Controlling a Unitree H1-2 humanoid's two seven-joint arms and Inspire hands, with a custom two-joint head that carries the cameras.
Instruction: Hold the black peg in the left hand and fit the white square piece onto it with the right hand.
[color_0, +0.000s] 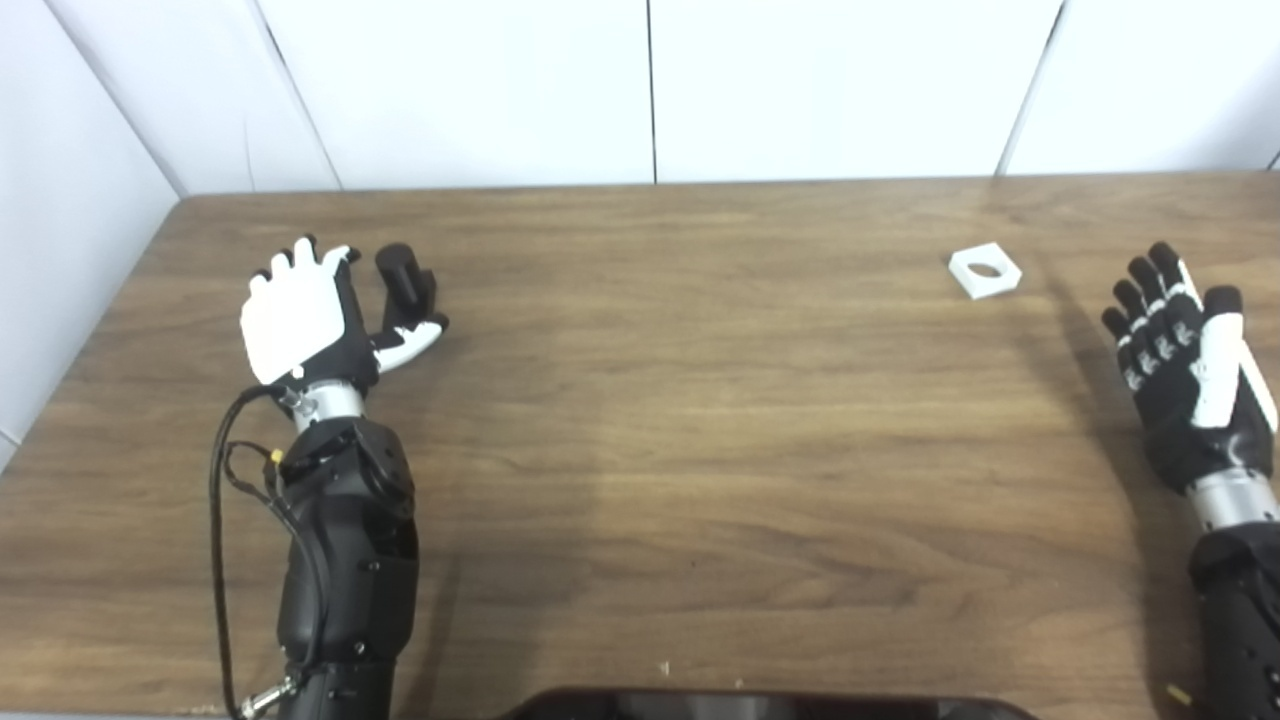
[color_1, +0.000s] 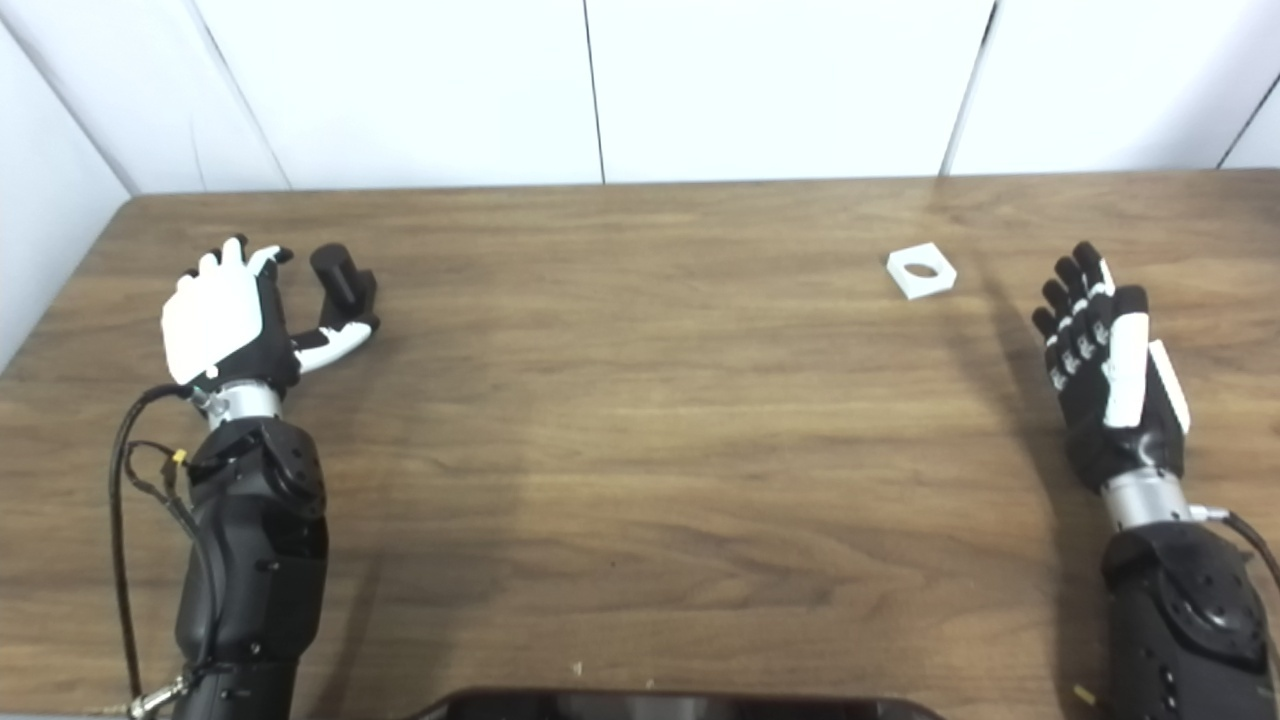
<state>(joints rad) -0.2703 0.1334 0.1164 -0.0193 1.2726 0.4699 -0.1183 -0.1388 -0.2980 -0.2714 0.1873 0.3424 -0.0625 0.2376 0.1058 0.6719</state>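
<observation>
The black peg (color_0: 402, 279) stands on the wooden table (color_0: 650, 420) at the far left, just right of my left hand (color_0: 310, 315). That hand is open, back up, its thumb reaching under the peg's near side; I cannot tell if it touches. The white square piece (color_0: 985, 270) with a round hole lies flat at the far right. My right hand (color_0: 1185, 350) is open and empty, near and to the right of the piece, apart from it. Both show in the right eye view too: the peg (color_1: 340, 272), the piece (color_1: 921, 270).
White wall panels (color_0: 650, 90) close the table's far edge and the left side. A dark curved object (color_0: 760, 705) sits at the near edge. A black cable (color_0: 218, 520) loops beside my left forearm.
</observation>
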